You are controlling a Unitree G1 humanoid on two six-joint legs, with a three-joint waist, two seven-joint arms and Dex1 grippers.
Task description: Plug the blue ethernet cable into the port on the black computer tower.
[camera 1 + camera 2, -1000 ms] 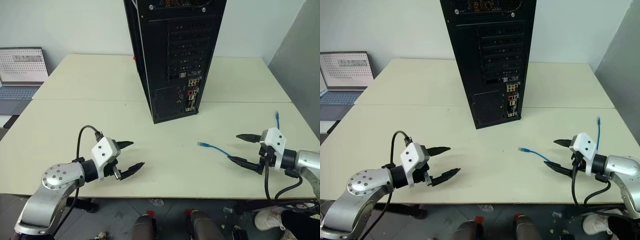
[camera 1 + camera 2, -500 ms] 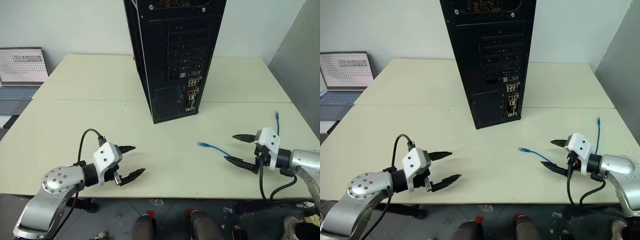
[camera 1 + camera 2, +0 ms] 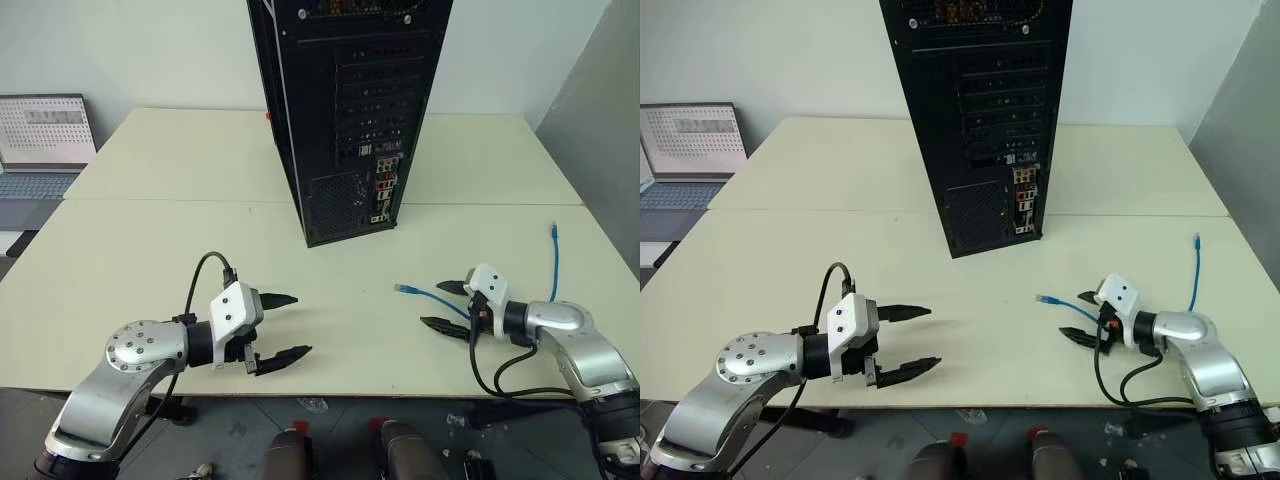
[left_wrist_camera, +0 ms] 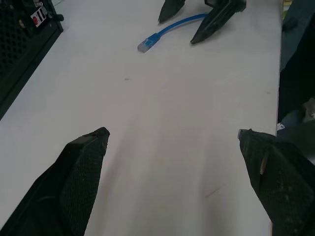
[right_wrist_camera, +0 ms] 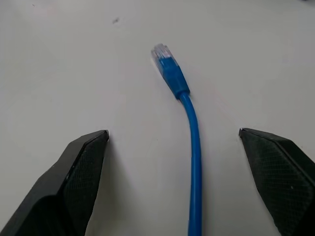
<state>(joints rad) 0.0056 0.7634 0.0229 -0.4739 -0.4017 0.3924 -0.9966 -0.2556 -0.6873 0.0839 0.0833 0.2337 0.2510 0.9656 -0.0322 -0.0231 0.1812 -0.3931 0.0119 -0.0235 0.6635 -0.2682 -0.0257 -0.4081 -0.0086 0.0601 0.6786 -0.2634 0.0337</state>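
The blue ethernet cable lies on the desk, between the wide open fingers of the right gripper, not held. The left gripper is open and empty.

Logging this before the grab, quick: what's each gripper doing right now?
Left gripper: open, holding nothing.
Right gripper: open, straddling the cable, not gripping it.
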